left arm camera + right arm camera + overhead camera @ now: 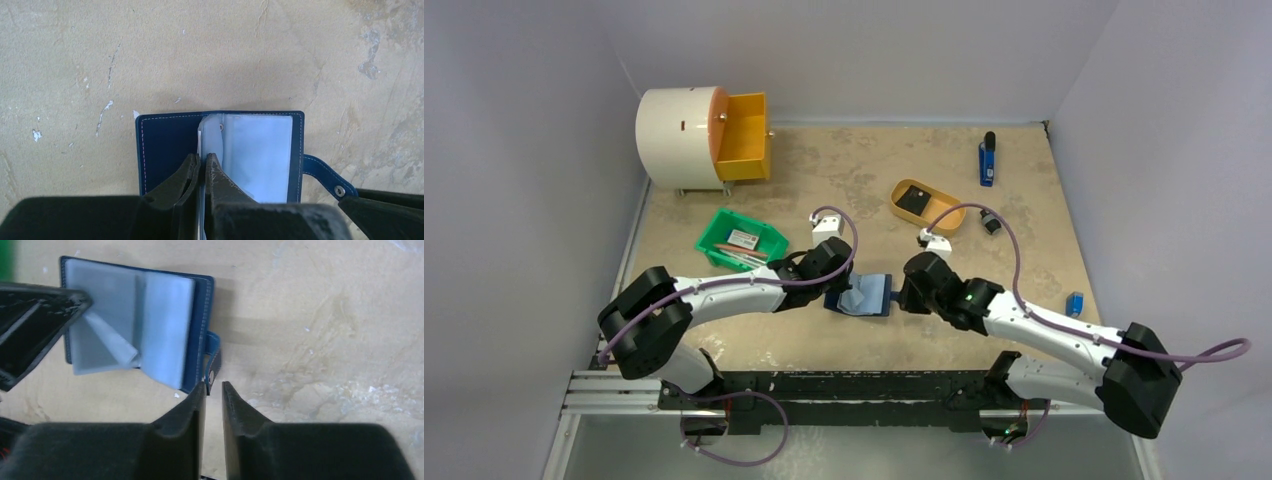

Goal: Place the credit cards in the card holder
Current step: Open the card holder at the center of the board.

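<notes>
I am at the opening-up step: no card is going in yet, and neither of my hands carries one. The card holder (pixel 165 150) lies spread flat on the worktop (pixel 844 170), in the middle between my two arms. Its navy cover faces down and its leaves face up.

My left hand (pixel 201 156) is closed tight on the edge of one clear sleeve (pixel 212 135) near the spine and lifts it a little off the rest. My right hand (pixel 214 385) sits just beside the snap tab (pixel 215 357). Its fingers stand a narrow slit apart with nothing between them, and I see bare worktop through the gap.

As I judge it, the next move needs a pocket mouth held open and steady. The left hand would keep the sleeve raised while the right goes for a card. The flat things in the green bin (pixel 776 237), off to the left and behind, may be the cards, but I cannot tell. The sleeve is thin and floppy, so a pull too hard may drag the whole holder along the worktop.

The holder itself is small and dark blue, with pale stitching round the edge. It holds a stack of cloudy see-through sleeves, and the tab with its light stud (pixel 339 190) sticks out on the right-arm side. The pockets look empty from here.
</notes>
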Available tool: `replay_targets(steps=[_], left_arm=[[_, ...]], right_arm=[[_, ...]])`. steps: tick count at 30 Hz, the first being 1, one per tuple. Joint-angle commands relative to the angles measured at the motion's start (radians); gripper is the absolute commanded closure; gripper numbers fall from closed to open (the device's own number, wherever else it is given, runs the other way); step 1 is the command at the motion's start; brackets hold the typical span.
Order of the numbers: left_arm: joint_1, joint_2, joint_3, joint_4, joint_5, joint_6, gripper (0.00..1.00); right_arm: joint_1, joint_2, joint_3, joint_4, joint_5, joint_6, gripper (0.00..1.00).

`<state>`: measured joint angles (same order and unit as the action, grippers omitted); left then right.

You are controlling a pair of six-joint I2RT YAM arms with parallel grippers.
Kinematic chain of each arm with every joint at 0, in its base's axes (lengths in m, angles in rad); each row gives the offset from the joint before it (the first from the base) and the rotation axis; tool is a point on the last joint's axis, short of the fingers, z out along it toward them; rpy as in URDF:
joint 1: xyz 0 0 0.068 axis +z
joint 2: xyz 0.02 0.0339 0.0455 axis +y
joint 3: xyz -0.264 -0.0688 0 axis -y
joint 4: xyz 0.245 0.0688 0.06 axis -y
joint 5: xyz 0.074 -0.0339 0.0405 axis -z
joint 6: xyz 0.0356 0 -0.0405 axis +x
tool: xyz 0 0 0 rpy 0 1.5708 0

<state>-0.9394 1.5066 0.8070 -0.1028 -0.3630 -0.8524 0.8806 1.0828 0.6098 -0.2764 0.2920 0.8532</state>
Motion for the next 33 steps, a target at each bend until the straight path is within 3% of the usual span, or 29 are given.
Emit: replay_targets(steps=[1,3,6,8,10,15,20,33], left_arm=[[-0.004,-0.006,0.039,-0.016,-0.008,-0.001,1.0],[-0.004,-0.003,0.045,-0.027,-0.011,-0.006,1.0],[-0.004,-0.001,0.051,-0.037,-0.015,-0.011,1.0],[-0.004,-0.002,0.053,-0.038,-0.017,-0.016,1.0],[-0.005,-0.003,0.055,-0.037,-0.015,-0.022,1.0],[-0.004,-0.007,0.055,-0.037,-0.017,-0.035,1.0],[-0.005,-0.018,0.043,-0.027,-0.019,-0.048,1.0],[-0.004,-0.038,0.023,-0.009,-0.017,-0.063,1.0]], right_arm=[[-0.034,-0.012,-0.01,-0.049,0.001,0.04,0.66],[-0.04,-0.048,-0.004,-0.063,0.009,0.031,0.49],[-0.04,-0.13,0.029,-0.077,0.021,0.003,0.39],[-0.04,-0.176,0.053,-0.021,0.006,-0.087,0.39],[-0.04,-0.194,0.064,0.079,-0.113,-0.157,0.41],[-0.04,-0.074,0.079,0.256,-0.39,-0.148,0.49],[-0.055,0.07,0.046,0.418,-0.472,-0.106,0.49],[-0.156,0.271,-0.024,0.587,-0.573,-0.091,0.45]])
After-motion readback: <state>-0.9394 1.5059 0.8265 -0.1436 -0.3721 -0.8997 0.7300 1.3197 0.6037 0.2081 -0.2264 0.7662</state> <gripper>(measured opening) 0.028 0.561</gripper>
